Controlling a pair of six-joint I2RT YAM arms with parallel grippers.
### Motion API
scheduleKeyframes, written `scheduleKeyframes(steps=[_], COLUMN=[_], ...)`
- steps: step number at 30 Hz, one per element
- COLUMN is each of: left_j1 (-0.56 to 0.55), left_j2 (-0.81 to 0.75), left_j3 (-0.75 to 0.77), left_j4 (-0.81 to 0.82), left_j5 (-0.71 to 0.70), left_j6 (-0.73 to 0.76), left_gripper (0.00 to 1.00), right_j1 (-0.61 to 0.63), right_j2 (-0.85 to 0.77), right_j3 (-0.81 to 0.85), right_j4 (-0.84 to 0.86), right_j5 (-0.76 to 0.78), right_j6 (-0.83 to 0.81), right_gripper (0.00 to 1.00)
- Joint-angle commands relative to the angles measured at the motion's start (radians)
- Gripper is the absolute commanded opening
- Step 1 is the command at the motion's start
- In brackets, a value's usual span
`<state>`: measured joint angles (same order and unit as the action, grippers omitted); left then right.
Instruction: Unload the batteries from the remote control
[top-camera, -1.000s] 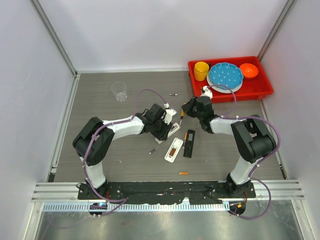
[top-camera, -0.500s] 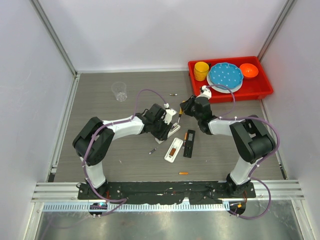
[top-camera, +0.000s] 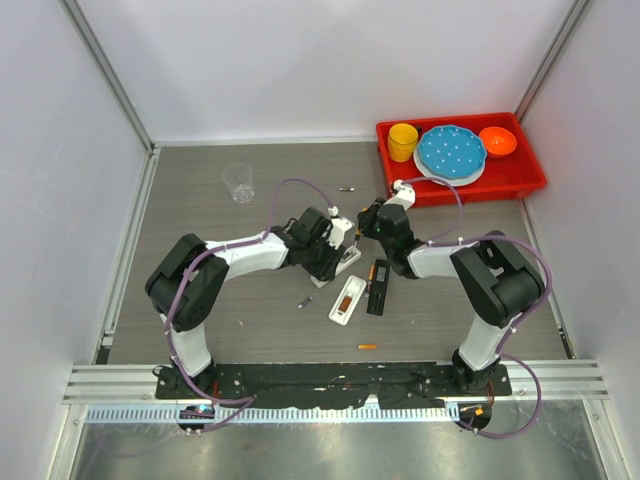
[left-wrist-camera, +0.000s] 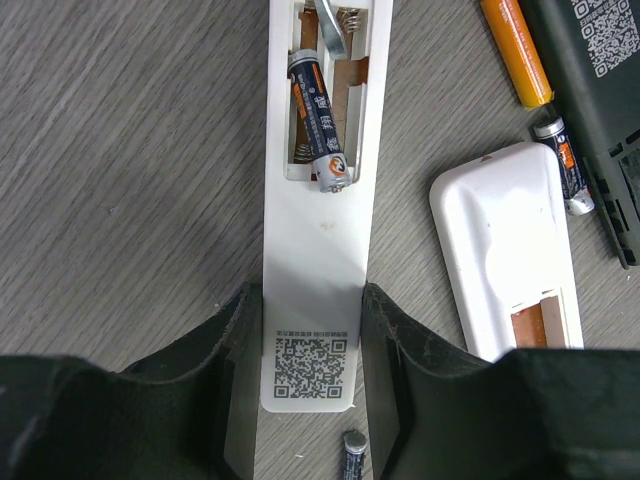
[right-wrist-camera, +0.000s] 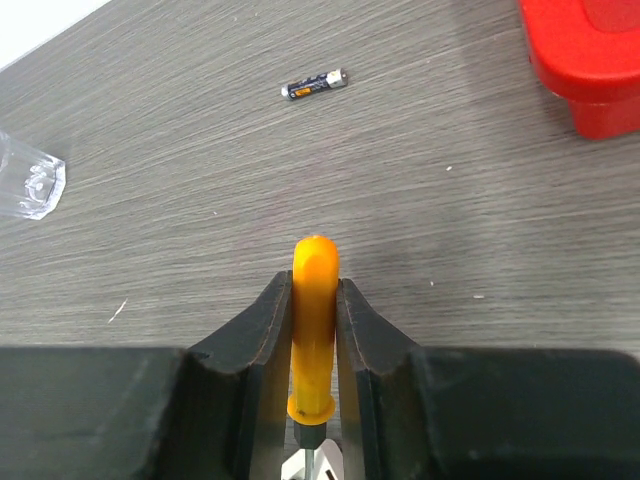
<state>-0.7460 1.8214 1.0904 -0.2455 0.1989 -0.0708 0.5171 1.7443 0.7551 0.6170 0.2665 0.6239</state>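
**Top view:** At mid-frame, the left fingers (top-camera: 325, 258) hold an open white remote (top-camera: 345, 262) on the table (top-camera: 237, 311). The right fingers (top-camera: 370, 222) stand just to its upper right.

**Left wrist view:** The left fingers are clamped on the remote's labelled end. One dark battery (left-wrist-camera: 318, 120) lies in the bay up-frame, its long axis along the remote and pointing away from them. A metal tip (left-wrist-camera: 333, 30) sits beside its far end, so the right arm looks better placed to pry.

**Right wrist view:** The right fingers are clamped on an orange-handled tool (right-wrist-camera: 313, 330). A loose battery (right-wrist-camera: 314, 85) lies on the table at upper centre.
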Motion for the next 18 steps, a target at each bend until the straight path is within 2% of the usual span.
scheduleKeyframes(steps=[1, 18], left_j1=[-0.007, -0.007], left_j2=[0.047, 0.049], left_j3=[-0.046, -0.038], left_j4=[-0.069, -0.081], left_j5=[0.027, 0.031], left_j6=[-0.011, -0.004], left_gripper=[0.01, 0.01], right_j1=[0.018, 0.029], right_j2=[0.001, 0.024], right_j3=[-0.028, -0.02], right_j4=[0.099, 0.178], right_j5=[0.126, 0.166], right_j6=[-0.038, -0.026], right_gripper=[0.01, 0.01])
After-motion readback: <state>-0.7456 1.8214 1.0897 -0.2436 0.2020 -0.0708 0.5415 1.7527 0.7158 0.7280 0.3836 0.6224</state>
